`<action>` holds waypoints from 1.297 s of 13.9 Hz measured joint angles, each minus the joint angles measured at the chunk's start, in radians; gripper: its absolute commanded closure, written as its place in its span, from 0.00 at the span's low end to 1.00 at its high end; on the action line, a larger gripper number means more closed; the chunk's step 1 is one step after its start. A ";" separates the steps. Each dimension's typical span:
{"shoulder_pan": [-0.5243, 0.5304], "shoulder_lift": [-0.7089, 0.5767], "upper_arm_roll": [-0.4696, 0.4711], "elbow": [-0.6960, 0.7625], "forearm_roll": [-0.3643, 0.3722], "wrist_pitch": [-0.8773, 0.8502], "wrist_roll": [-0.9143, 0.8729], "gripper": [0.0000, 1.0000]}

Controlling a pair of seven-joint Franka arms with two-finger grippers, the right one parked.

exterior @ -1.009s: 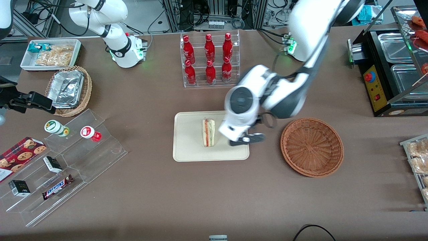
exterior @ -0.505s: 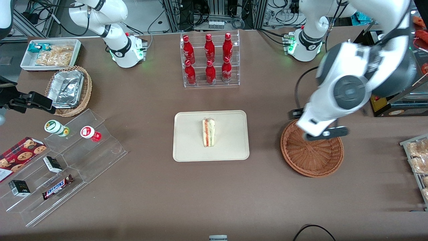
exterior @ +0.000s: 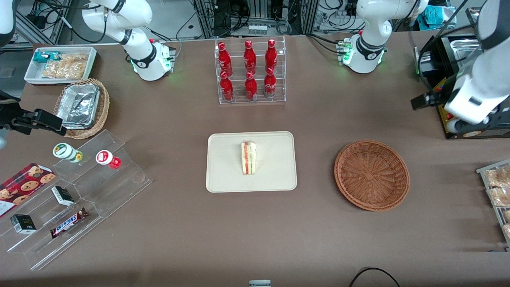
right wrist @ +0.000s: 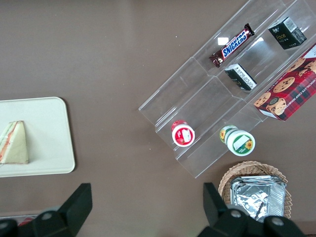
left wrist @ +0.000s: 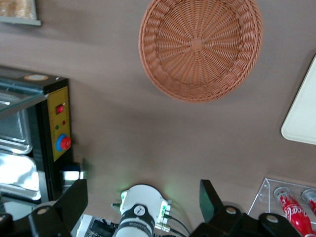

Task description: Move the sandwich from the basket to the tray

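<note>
The brown table (exterior: 179,119) carries everything; the left arm (exterior: 474,95) is raised over the working arm's end of it, above the black food warmer (exterior: 458,79), and its gripper (left wrist: 143,197) shows both fingers (left wrist: 74,197) spread well apart with nothing between them; at the table's middle lies the cream tray (exterior: 227,175), and the sandwich (exterior: 248,158) lies on it, a little toward the tray's twelve o'clock edge, filling side up; the reddish-brown basket (exterior: 371,174) sits at the tray's three o'clock, apart from it, with nothing inside; at the tray's twelve o'clock, farther from the front camera, stands a clear rack of red bottles (exterior: 250,71); toward the parked arm's end, at the tray's nine o'clock, a clear stepped stand (exterior: 79,199) holds two small cups (exterior: 107,158), a Snickers bar (exterior: 68,222) and small dark boxes (exterior: 62,195); nothing stands between basket and tray.
</note>
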 measured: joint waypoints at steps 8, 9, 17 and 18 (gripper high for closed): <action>-0.011 -0.046 0.006 -0.006 0.000 -0.019 0.000 0.00; -0.023 -0.046 0.022 -0.007 0.000 -0.019 0.000 0.00; -0.035 -0.062 0.052 -0.007 -0.001 -0.020 0.000 0.00; -0.035 -0.064 0.052 -0.007 -0.001 -0.022 0.000 0.00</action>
